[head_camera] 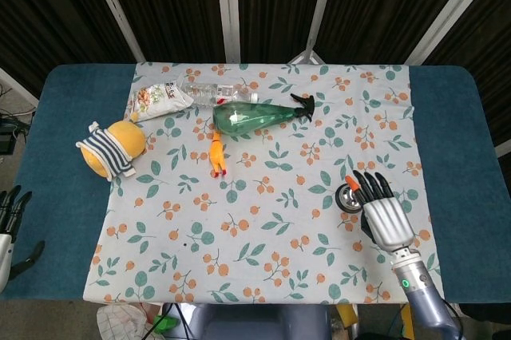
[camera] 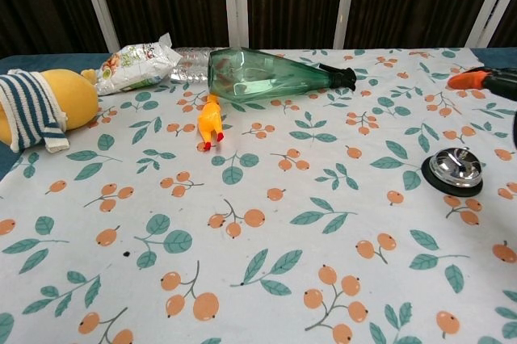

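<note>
Bell (head_camera: 349, 196) just beneath spread fingers (head_camera: 369, 187) of right hand (head_camera: 383, 216), no contact visible.

Silver-backed right hand (head_camera: 384, 216), black fingers, orange index fingertip, green wrist light

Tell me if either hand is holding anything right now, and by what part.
Nothing is held. The right hand hovers open above the call bell, and the left hand sits apart at the table's edge.

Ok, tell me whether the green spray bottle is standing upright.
No, the green spray bottle lies on its side on the cloth, black nozzle toward the right of the view.
</note>
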